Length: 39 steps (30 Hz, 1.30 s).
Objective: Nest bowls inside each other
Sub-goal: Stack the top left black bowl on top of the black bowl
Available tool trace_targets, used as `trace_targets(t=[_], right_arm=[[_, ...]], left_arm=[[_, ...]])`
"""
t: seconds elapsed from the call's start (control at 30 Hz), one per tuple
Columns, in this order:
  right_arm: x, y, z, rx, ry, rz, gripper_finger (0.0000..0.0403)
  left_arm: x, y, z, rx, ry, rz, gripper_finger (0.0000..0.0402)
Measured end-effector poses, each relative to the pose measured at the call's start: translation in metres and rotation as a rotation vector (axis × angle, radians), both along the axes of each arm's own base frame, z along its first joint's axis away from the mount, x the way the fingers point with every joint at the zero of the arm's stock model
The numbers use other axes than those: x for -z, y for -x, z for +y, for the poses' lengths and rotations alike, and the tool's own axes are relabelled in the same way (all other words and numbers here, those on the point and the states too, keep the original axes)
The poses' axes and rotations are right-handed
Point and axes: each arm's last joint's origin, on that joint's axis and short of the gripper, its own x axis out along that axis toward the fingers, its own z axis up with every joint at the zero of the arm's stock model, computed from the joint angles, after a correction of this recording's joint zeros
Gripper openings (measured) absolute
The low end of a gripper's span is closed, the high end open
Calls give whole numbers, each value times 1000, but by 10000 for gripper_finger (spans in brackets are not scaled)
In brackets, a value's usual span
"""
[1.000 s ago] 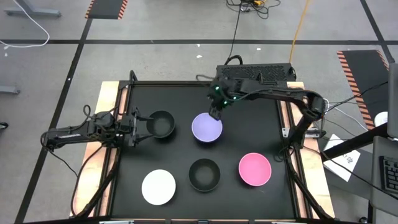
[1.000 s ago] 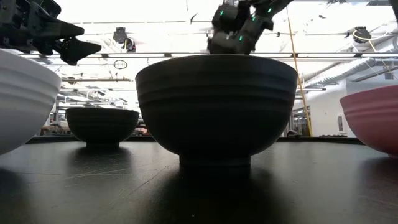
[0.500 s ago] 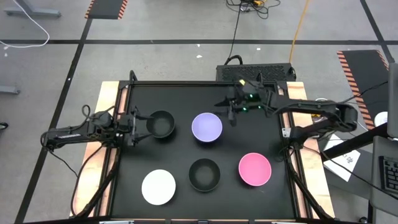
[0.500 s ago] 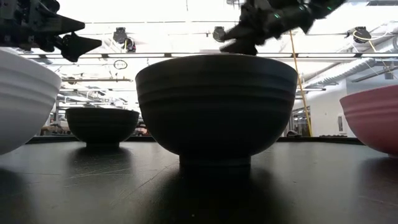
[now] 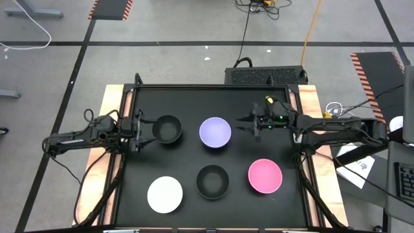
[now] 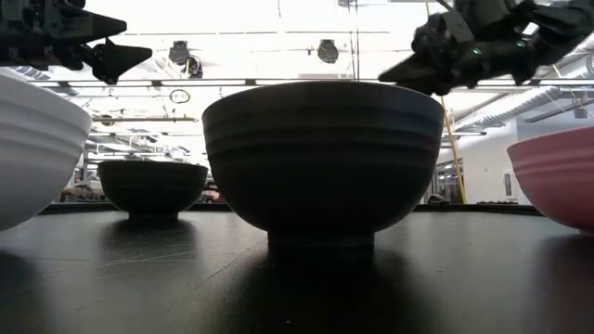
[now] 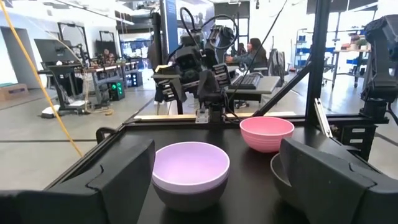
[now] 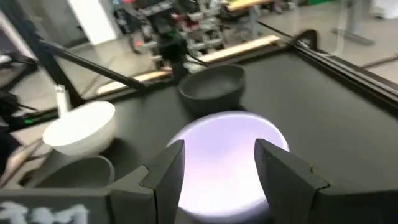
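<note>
Six bowls are on the black table: a black bowl [image 5: 168, 129] at the left, the lavender bowl [image 5: 215, 133] in the middle, another black bowl [image 5: 213, 181], the white bowl [image 5: 165, 194] and the pink bowl [image 5: 265, 176] along the near side. A third black bowl shows beneath the lavender bowl, which is nested in it. My right gripper [image 5: 242, 122] [image 8: 217, 165] is open, level, just right of the lavender bowl [image 8: 227, 155] and apart from it. My left gripper [image 5: 143, 129] [image 7: 214, 186] is open, just left of the left black bowl.
Raised wooden rails [image 5: 111, 129] run along the table's left and right edges, and a black box [image 5: 265, 74] sits past the far edge. Bare table lies between the bowls and at the far right corner. In the low view the near black bowl [image 6: 323, 158] fills the middle.
My right gripper has drawn back from the lavender bowl's far rim toward the table's right edge, turning from pointing down to lying level and pointing left. The lavender bowl has stayed in place.
</note>
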Motion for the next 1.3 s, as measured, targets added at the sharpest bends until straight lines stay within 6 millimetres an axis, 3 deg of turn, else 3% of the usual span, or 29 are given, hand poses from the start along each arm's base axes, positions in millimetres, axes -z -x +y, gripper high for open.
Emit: trace_targets(t=[0.3, 0.67, 0.8, 1.3], right_arm=[[23, 35, 9, 70, 33, -17, 163], [44, 60, 17, 94, 58, -140, 153], [49, 63, 17, 141, 71, -139, 153], [46, 64, 17, 129, 140, -162, 153]], left_arm=[[1, 0, 0, -4, -5, 11, 349], [5, 0, 1, -24, 6, 51, 349], [6, 0, 3, -93, 11, 61, 349], [6, 0, 2, -82, 11, 62, 349]])
